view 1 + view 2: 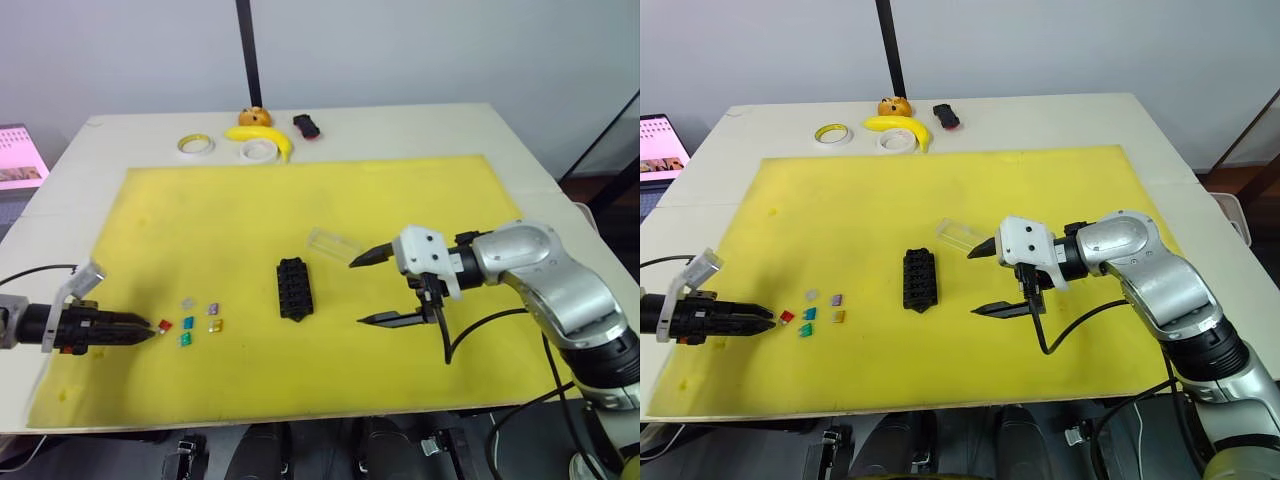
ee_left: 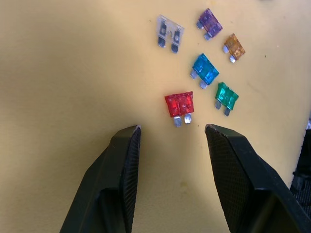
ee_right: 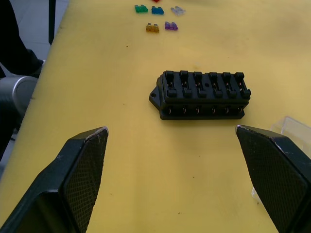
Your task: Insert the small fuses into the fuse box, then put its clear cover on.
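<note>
Left gripper [image 2: 172, 141]: the jaws stand partly open and hold nothing. The two black fingers [image 2: 121, 165] lie low over the yellow foam mat [image 1: 300, 200], pointing toward the fuse box [image 1: 292, 289]. The red fuse [image 2: 179, 105] lies on the mat just ahead of the fingertips, in line with the gap between them and not touching either finger. The left arm extends nearly level from the mat's left edge, with a cable trailing behind the wrist.

The other small fuses lie loose on the mat between the red fuse and the fuse box, closely grouped but apart from one another: the blue-teal fuse [image 2: 205, 69] and the green fuse [image 2: 226, 96] nearest the red one, then the grey fuse [image 2: 169, 32], the purple fuse [image 2: 209, 22] and the amber-yellow fuse [image 2: 233, 46]. All lie flat with their metal blades showing.

Right gripper [image 1: 368, 290]: the jaws stand wide open and hold nothing. The fingers [image 1: 395, 319] point toward the fuse box from its right side, one fingertip farther back on the mat than the other, with the fuse box well apart from both. The right forearm reaches in from the mat's right edge with the elbow bent and raised.

The fuse box rests flat near the mat's centre; its slots show no coloured fuses. The clear cover [image 1: 335, 241] lies on the mat just behind and right of the fuse box, near the farther right fingertip.

Beyond the mat, far behind the fuse box, the table [image 1: 420, 130] carries two tape rolls [image 1: 196, 146], a banana [image 1: 262, 137], an orange toy [image 1: 255, 117] and a black-and-red gadget [image 1: 307, 126].
</note>
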Robot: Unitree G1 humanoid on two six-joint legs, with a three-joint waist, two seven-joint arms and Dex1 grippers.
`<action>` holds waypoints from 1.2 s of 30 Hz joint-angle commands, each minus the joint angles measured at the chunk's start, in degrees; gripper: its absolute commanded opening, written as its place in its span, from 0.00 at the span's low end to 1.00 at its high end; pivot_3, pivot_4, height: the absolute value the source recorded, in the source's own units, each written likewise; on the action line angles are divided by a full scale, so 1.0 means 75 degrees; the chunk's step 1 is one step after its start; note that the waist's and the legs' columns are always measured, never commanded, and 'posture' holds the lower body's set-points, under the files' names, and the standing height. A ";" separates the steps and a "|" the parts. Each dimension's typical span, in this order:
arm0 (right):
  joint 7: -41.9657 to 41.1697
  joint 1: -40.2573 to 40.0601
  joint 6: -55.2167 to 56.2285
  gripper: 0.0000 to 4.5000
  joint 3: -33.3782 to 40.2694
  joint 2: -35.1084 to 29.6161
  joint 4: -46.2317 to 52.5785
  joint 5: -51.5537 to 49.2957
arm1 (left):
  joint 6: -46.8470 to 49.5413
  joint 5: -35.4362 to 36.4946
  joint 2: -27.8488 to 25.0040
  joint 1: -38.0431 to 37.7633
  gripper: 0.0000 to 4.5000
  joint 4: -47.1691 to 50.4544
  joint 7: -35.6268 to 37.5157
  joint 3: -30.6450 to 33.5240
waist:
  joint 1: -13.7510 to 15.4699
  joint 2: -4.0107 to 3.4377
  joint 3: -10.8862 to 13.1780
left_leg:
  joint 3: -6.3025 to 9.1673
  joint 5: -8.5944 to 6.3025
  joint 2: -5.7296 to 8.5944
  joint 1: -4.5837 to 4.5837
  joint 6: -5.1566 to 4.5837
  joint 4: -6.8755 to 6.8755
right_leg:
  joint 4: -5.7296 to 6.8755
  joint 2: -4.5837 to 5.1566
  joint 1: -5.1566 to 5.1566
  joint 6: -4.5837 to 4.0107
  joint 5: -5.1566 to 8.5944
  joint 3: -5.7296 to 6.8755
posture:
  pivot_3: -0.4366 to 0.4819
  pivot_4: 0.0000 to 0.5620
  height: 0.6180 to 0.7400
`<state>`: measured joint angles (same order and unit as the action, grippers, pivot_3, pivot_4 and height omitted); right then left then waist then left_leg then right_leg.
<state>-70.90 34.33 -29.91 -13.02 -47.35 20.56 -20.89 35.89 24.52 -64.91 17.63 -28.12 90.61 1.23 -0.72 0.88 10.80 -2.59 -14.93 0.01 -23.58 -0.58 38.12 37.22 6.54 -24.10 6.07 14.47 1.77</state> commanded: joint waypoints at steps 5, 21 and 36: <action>-0.0034 0.0172 0.0133 1.00 0.0076 0.0007 0.0062 0.0031 | 0.0548 0.0270 0.0129 0.0016 0.50 0.0402 -0.0110 0.0336 | 0.0015 0.0000 0.0000 | 0.0000 0.0000 0.0001 0.0000 0.0000 0.0000 | 0.0000 0.0002 0.0001 0.0000 0.0000 0.0000 | 0.48 0.27 1.00; -0.0034 0.0197 0.0163 1.00 0.0115 0.0000 0.0003 0.0089 | 0.0377 -0.0034 0.0460 0.0061 0.50 0.0406 -0.0228 0.0121 | 0.0018 0.0000 0.0000 | 0.0000 0.0000 0.0005 0.0000 0.0000 0.0000 | -0.0004 0.0007 0.0003 0.0000 0.0000 -0.0001 | 0.48 0.27 1.00; 0.0001 0.0279 0.0102 1.00 0.0136 0.0069 -0.0006 0.0019 | 0.0400 0.0058 0.0552 -0.0241 0.09 0.0775 -0.0310 0.0367 | 0.0001 0.0001 0.0000 | 0.0000 0.0000 0.0007 -0.0001 0.0000 0.0000 | -0.0005 0.0012 0.0002 0.0000 0.0000 0.0000 | 0.48 0.27 1.00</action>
<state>-71.02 35.04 -29.67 -13.02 -47.10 19.95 -20.49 39.22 24.76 -60.23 16.44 -23.25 88.32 3.10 -0.71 0.89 10.79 -2.59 -14.93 0.06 -23.58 -0.58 38.12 37.18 6.63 -24.08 6.07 14.47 1.76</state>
